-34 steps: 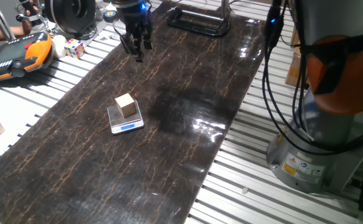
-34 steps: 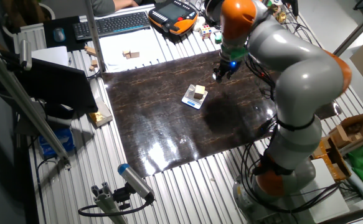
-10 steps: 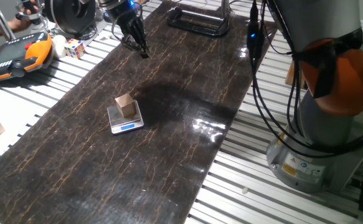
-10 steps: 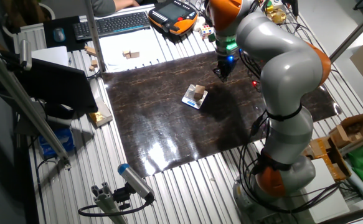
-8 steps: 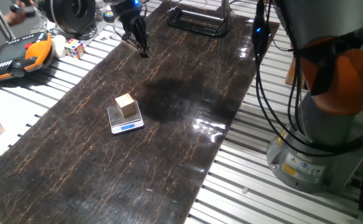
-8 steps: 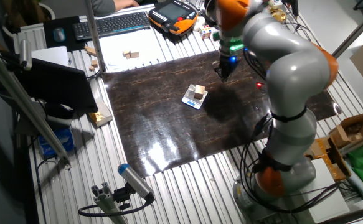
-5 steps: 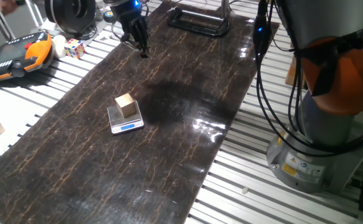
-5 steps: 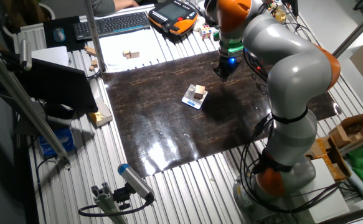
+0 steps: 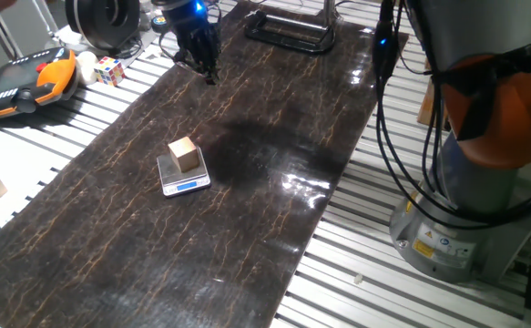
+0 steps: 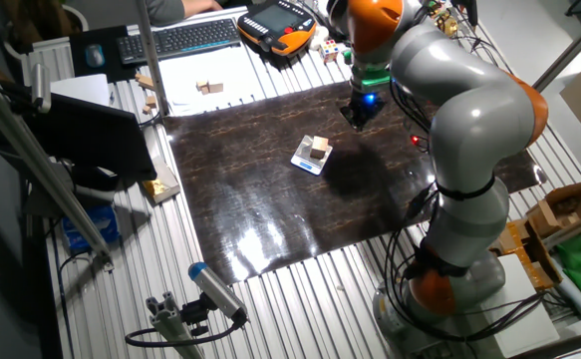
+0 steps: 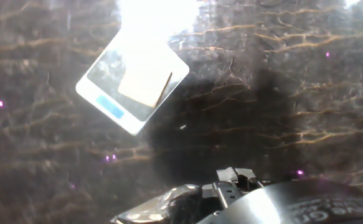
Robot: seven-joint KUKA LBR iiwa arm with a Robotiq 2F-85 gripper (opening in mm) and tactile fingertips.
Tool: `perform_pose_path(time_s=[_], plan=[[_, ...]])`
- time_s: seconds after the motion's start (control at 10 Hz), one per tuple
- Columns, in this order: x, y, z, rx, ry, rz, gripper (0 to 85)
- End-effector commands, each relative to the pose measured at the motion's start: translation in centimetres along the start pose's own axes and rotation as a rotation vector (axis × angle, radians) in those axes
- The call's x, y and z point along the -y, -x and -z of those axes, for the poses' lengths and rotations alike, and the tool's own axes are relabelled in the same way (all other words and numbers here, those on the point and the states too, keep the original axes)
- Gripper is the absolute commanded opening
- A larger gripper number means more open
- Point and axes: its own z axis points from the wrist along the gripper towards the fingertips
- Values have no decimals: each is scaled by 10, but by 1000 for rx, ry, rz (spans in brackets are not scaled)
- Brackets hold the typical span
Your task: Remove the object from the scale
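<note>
The object, a small light-tan wooden cube [image 9: 184,154], sits on the scale [image 9: 188,181], a flat silver-grey plate with a blue display strip, in the middle of the dark marbled mat. Both show in the other fixed view, the cube [image 10: 319,149] on the scale [image 10: 305,161], and in the hand view, the cube [image 11: 145,81] on the scale [image 11: 109,84], upper left and washed by glare. My gripper [image 9: 207,71] hangs empty above the mat's far end, well apart from the cube, fingers pointing down; it also shows in the other fixed view [image 10: 358,119].
A Rubik's cube [image 9: 109,69] and an orange-black pendant [image 9: 24,84] lie on the slatted table left of the mat. A black frame [image 9: 288,32] stands at the mat's far end. The arm's base [image 9: 470,210] and cables stand at the right.
The hand has turned about its axis over the far end of the mat. The cube and scale have not moved.
</note>
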Motion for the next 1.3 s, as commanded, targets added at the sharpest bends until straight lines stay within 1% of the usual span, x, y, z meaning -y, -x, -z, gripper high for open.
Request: perform_pose_path(time_s=[0.0, 0.1, 0.2, 0.3, 0.5, 0.6, 0.7, 0.8, 0.9, 1.1, 1.2], plan=[[-4, 9, -6, -4, 24, -97, 50], [-8, 20, -11, -3, 37, -119, 167], [-13, 29, -16, 6, 54, -160, 250], [-19, 35, -21, 32, 59, -196, 360], [-36, 44, -31, 58, 65, -252, 490], [-49, 47, -41, 87, 54, -285, 543], [-58, 50, -50, 107, 39, -300, 603], [-62, 54, -58, 112, 54, -310, 623], [-65, 57, -66, 126, 54, -312, 633], [-66, 64, -78, 134, 55, -318, 643], [-68, 67, -84, 145, 54, -321, 653]])
